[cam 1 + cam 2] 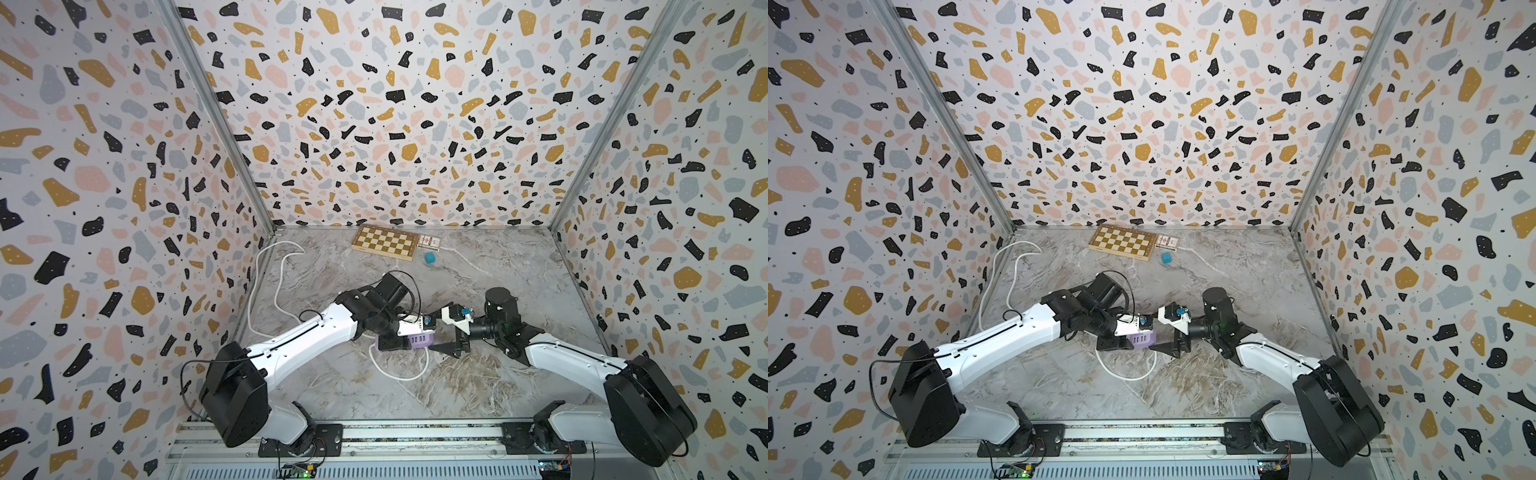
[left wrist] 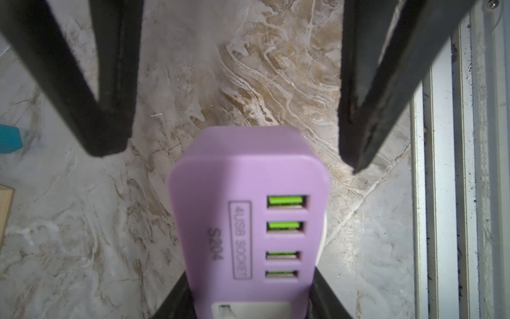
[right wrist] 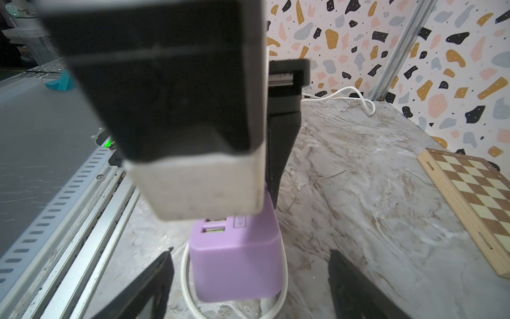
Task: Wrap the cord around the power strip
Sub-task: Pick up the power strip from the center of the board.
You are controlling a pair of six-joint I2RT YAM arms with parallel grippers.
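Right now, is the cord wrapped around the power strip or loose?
Loose: the cord forms one slack loop at the power strip, the rest trailing across the table.

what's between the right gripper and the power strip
Nothing: in the left wrist view only bare table shows between the open right gripper and the end of the power strip. The cord loops past both its sides.

Robot test cell: patterned walls [image 1: 395,104], aluminium rail [image 1: 415,434].
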